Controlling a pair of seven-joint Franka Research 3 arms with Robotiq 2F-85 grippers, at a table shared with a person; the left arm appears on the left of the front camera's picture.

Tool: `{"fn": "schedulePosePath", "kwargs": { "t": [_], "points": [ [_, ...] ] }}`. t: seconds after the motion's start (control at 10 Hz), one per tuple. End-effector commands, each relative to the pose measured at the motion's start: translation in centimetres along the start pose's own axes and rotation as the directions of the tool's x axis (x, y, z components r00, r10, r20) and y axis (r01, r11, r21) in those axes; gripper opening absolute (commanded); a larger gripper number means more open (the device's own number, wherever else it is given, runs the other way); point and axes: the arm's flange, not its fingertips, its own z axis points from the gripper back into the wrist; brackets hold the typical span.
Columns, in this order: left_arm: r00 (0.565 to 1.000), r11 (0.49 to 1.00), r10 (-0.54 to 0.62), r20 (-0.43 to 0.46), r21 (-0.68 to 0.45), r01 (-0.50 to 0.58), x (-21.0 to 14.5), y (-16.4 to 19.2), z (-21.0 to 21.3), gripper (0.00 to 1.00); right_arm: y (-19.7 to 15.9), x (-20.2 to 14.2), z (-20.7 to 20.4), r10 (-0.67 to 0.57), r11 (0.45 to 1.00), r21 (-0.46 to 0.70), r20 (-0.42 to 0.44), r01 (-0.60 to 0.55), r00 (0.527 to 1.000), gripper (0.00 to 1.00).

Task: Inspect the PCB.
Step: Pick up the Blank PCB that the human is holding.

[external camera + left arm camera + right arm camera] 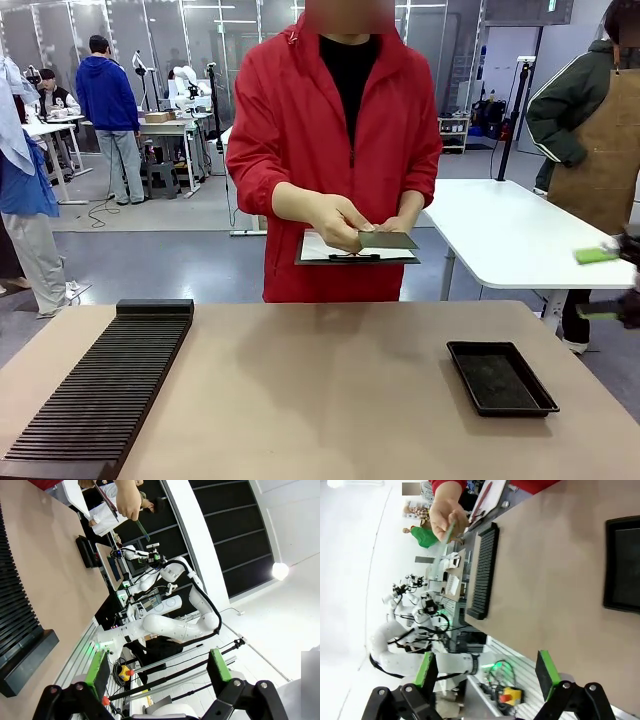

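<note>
The person's hand [337, 222] pinches the PCB [388, 240] level just above the clipboard [322, 251]. The left gripper [157, 671] and right gripper [486, 673] hold nothing, jaws spread wide.

Black left pincer [157, 666], green pads [98, 669]

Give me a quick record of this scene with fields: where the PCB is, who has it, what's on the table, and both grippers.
PCB: pinched at one end by the person's hand, just over the clipboard, at the far side
Clipboard: held in front of the person, white paper up
Table: black tray on the robot's right, black slotted rack on its left
Left gripper: open, holding nothing
Right gripper: open, holding nothing, at the table's right side, apart from the PCB
</note>
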Motion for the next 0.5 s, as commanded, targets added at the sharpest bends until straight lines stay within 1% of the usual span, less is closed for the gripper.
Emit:
{"fn": "schedulePosePath", "kwargs": {
  "t": [0.0,0.2,0.3,0.4],
  "points": [
    [1.0,1.0,0.004,-0.008,0.007,-0.004,0.0,-0.1,0.3,1.0,2.3,2.4,-4.2,-0.097,0.995,-0.035,-0.02,0.096,0.995,1.0],
    [1.0,1.0,0.004,-0.008,0.007,-0.004,0.0,-0.1,0.3,1.0,3.8,3.7,-8.3,-0.134,0.991,-0.017,-0.041,0.133,0.99,1.0],
    [1.0,1.0,0.004,-0.008,0.007,-0.004,0.0,-0.1,0.3,1.0,4.7,4.4,-10.5,-0.186,0.981,0.04,-0.097,0.191,0.978,1.0],
    [1.0,1.0,0.004,-0.008,0.007,-0.004,0.0,-0.1,0.3,1.0,5.2,4.8,-11.8,-0.222,0.972,0.049,-0.118,0.229,0.968,1.0]
  ]
}}
